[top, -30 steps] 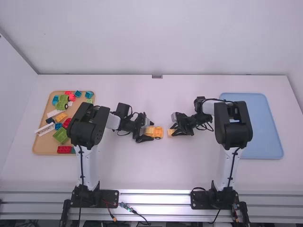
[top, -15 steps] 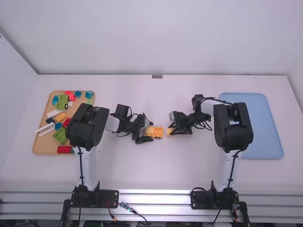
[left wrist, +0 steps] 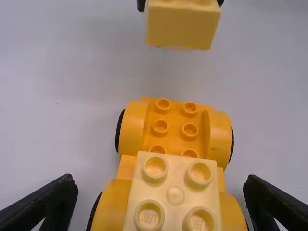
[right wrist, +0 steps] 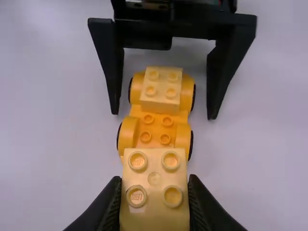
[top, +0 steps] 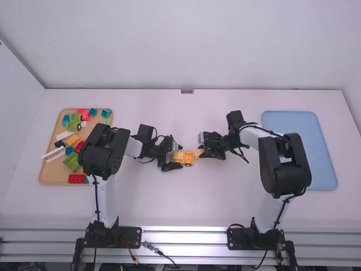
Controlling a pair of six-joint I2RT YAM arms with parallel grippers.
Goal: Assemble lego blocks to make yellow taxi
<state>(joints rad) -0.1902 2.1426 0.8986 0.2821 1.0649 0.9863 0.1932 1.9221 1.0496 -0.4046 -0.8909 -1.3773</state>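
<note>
Yellow block (right wrist: 154, 192) nearer the wheeled base (left wrist: 175, 126), tight in right pincer (top: 202, 152)

In the high view we are seeing a white worktop (top: 186, 209), a pale wall (top: 180, 45) rising behind its far edge and metal rails (top: 186, 237) running along its near edge. At left, a tan tray (top: 53, 176) is holding a green block (top: 72, 162), a red block (top: 76, 178), blue blocks (top: 106, 113) and white blocks (top: 53, 154). At right, a blue tray (top: 322, 152) is lying.
</note>
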